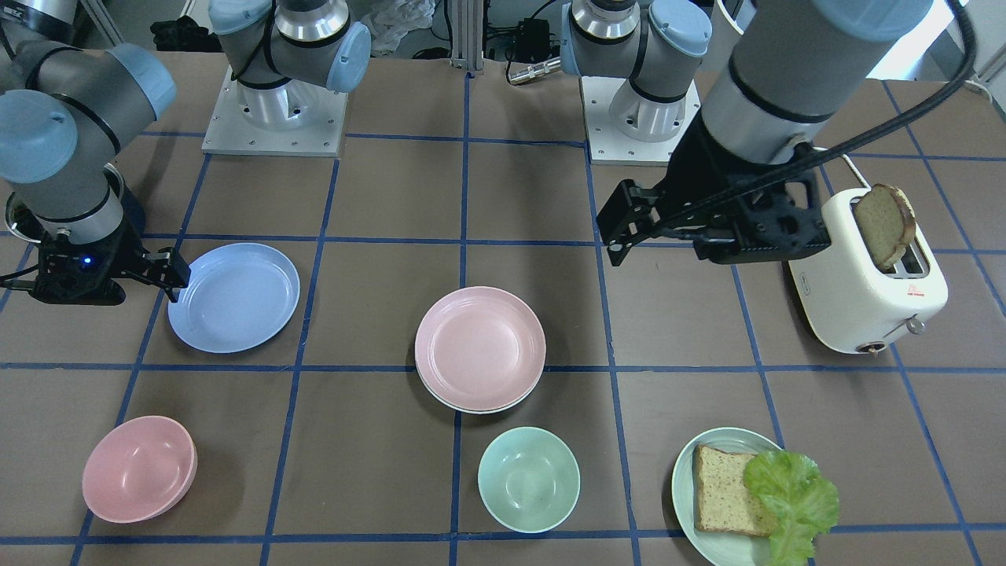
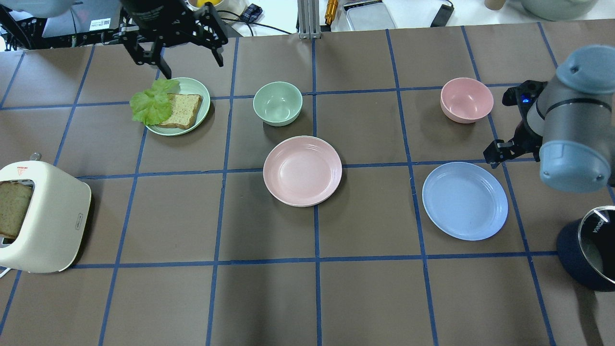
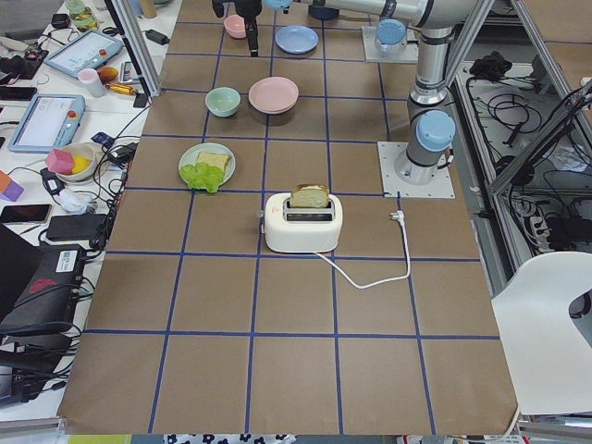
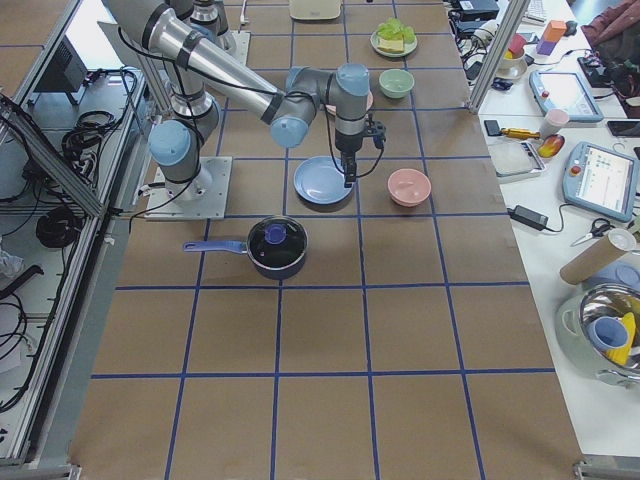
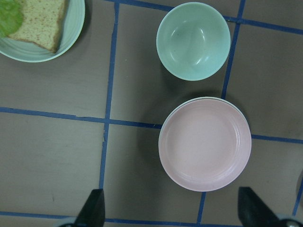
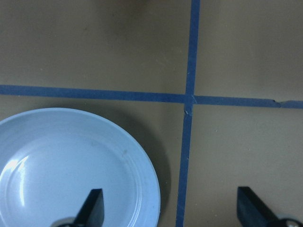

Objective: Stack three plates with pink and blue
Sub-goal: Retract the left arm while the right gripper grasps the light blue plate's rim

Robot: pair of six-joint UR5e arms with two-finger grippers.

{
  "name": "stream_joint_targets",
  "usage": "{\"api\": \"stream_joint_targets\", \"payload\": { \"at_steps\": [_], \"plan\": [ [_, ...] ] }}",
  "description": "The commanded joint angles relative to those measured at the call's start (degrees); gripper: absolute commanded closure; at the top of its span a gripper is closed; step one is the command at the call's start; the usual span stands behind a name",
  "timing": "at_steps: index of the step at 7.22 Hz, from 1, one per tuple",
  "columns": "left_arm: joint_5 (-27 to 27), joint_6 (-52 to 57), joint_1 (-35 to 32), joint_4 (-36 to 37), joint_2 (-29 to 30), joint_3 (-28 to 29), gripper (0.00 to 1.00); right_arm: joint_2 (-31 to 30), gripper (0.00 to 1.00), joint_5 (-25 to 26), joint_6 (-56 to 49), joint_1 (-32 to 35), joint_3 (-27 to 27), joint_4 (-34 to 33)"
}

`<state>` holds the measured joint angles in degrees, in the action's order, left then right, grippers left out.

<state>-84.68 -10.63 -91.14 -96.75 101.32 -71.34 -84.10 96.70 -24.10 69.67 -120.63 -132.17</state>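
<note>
Surveyed by the overhead view, left to right across the table (image 2: 365,288).

Far left: white toaster (image 2: 45,221) noted at mid-depth, with a bread slice (image 2: 12,209) upright in its slot.

Left rear: left tool (image 2: 193,68) seen raised above the table, fingers wide apart and gripping nothing. Just below it, mint-green plate (image 2: 194,86) recorded, carrying a second bread slice (image 2: 182,110) and a lettuce leaf (image 2: 151,105).

Left of centre: mint bowl (image 2: 277,103) found upright.

Centre: pink plate (image 2: 302,170) found nested on top of the cream-white plate (image 1: 470,409), with only a thin pale rim of the lower one showing. Located just nearer the robot than the mint bowl, apart from it.

Right of centre: pink bowl (image 2: 466,100) noted at the rear. Blue plate (image 2: 465,201) found lying flat and alone, well apart from the two-plate pile; not yet stacked.

Right: right tool (image 6: 170,210) found raised above the blue plate's outer far rim, fingers spread apart, one over the plate's inside and the other over bare table. No contact with the rim.

Far right: dark blue pot (image 2: 584,262) noted at the edge.
</note>
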Motion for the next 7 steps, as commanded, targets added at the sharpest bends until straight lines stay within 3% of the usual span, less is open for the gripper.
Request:
{"api": "stream_joint_targets", "payload": {
  "at_steps": [1,5,7],
  "plan": [
    [0.13,0.69,2.54,0.16,-2.8,-0.99,0.0,1.47,0.05,-0.45,-3.9,-2.24,-2.85,-2.74],
    [0.48,-1.49,2.2,-0.1,-4.98,-3.62,0.0,3.49,0.3,-2.13,-8.51,-3.57,-2.94,-2.39],
    [0.23,-0.72,1.94,0.77,-8.32,-10.28,0.0,3.94,0.35,-4.57,-7.99,-4.53,-2.94,-2.3]
  ]
}}
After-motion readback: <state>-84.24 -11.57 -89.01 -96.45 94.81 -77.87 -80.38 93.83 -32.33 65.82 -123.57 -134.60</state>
